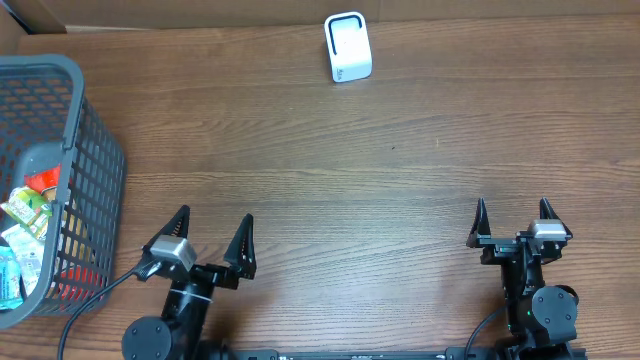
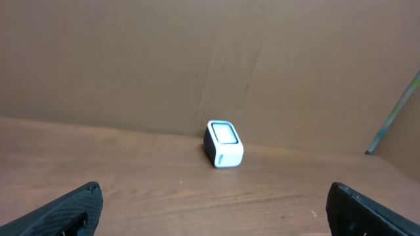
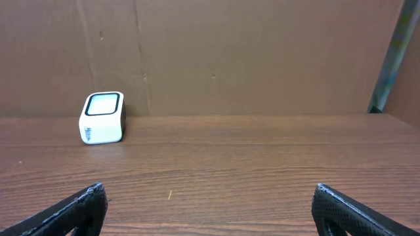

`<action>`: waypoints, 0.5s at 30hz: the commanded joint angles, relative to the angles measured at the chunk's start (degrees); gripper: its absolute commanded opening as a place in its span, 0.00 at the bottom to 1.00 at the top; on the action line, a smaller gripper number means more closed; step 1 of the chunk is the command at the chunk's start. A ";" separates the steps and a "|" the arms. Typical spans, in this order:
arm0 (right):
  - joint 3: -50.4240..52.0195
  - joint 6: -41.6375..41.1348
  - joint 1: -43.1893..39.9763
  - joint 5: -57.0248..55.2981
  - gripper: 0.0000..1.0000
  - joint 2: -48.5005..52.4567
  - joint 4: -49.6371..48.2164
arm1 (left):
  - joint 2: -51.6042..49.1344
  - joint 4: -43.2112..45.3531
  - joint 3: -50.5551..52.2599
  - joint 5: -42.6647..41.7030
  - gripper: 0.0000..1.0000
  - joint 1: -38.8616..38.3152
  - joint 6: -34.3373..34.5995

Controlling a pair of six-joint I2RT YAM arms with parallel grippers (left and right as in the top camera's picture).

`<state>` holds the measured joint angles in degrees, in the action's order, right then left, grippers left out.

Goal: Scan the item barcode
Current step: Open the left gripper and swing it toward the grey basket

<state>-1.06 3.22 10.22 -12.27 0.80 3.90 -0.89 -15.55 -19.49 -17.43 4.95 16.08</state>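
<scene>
I'm working over a wooden table [image 1: 350,150] that's bare across the middle, prob. kept that way so both arms can swing an item through w/o snagging. The grey basket [image 1: 95,150] is sitting at the far left edge, on my left arm's side, so that arm looks like the one to reach in. The packets [image 1: 25,215] to be scanned are lying inside it, green, white and red wrappers piled together. I can't read any barcode from here.

The white scanner [image 1: 348,47] is standing at the back centre, just in front of the cardboard wall [image 3: 262,52]. Its window is facing up, so a barcode has to be shown to it from above.

Both arms are sitting low at the near edge, well apart from the scanner. My left gripper [image 1: 216,213] is angling slightly away from the basket, near it but not over it. My right gripper [image 1: 512,202] is pointing straight ahead. Both are spread wide and holding nothing — no pick has begun, as I judge it.
</scene>
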 commanded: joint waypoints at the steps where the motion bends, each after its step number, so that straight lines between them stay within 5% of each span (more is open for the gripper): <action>1: 0.59 0.24 0.33 -0.04 1.00 -0.52 -0.42 | 0.52 -0.15 -2.38 -0.61 1.00 -0.07 -1.36; 15: 0.59 0.24 0.33 -0.04 1.00 -0.52 -0.42 | 0.52 -0.81 -2.99 -0.66 1.00 -0.07 -1.36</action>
<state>-1.06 3.20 10.22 -12.23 0.80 3.88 -0.89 -16.14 -20.69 -17.43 4.95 16.05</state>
